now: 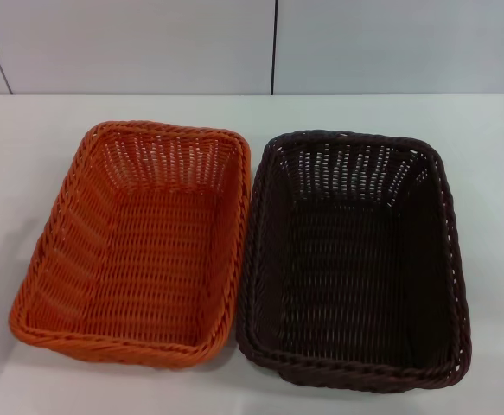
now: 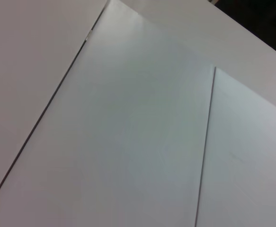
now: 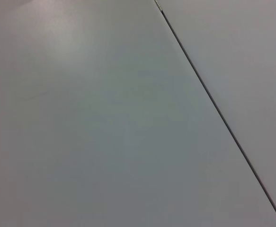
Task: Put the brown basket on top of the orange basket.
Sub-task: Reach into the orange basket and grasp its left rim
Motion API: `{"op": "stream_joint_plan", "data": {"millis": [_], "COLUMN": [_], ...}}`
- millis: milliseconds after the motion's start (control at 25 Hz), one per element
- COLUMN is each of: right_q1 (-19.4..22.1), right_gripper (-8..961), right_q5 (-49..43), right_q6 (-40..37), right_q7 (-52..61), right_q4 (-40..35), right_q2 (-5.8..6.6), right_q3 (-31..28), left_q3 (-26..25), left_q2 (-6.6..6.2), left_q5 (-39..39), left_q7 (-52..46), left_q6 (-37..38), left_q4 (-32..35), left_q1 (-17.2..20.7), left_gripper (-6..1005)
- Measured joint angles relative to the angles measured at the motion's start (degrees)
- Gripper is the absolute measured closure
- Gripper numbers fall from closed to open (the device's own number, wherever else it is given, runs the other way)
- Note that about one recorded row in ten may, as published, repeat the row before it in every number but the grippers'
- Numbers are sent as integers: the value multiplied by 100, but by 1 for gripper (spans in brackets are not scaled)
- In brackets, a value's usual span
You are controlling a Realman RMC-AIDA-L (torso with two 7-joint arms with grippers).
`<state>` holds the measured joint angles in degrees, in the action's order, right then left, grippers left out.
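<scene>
Head view: two rectangular woven baskets are seen side by side on a white table (image 1: 53, 112), with a pale panelled wall (image 1: 148, 43) behind.
Orange basket: a bright orange, wicker-style rectangular basket (image 1: 135, 251) with sloped open-weave sides and a braided rim is set on the robot's left. It is upright and nothing is seen inside.
Brown basket: a dark brown, almost black woven basket (image 1: 355, 259) of the same shape is set on the robot's right, upright, with nothing seen inside. Its long rim is just beside the orange one, touching or nearly so near the far end.
Left wrist view: only pale wall panels and dark seams are shown; no basket and no fingers are seen.
Right wrist view: the same kind of plain panels is shown; no basket and no fingers are seen.
Grippers: neither gripper is in view in any picture, so it cannot be told whether they are open or closed, but neither is holding anything.
Progress: by the look of it, the stacking is not yet begun.
Step in hand: the brown basket is probably to be reached first.
Doing it well: the braided rim is likely best gripped, the basket lifted clear of the neighbouring rim, kept level, lined up over the orange basket and lowered squarely so that it nests.
Count: one orange basket, one brown basket, two in all.
</scene>
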<state>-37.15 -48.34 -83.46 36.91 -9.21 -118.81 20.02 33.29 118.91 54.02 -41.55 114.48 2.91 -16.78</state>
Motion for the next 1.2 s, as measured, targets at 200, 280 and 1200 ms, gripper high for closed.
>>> {"op": "stream_joint_plan", "data": {"millis": [200,280,1200], "right_q1": [16,18,-19], "right_gripper": [367,368,367], "right_q5": [0,0,-46], "right_q6": [-36,-40,-49], "right_q7": [0,0,0], "right_q4": [44,80,166], "right_q2": [-2,-2,-2], "right_q3": [1,1,10], "left_q3": [-11,11,353], "left_q2": [-18,-23,-78], "left_q5": [9,38,57], "left_q7": [-34,-38,-888], "left_q6": [3,3,-26], "left_q4": [-81,-68,158], "left_q1": [-8,-9,53], "left_gripper": [156,157,174]}}
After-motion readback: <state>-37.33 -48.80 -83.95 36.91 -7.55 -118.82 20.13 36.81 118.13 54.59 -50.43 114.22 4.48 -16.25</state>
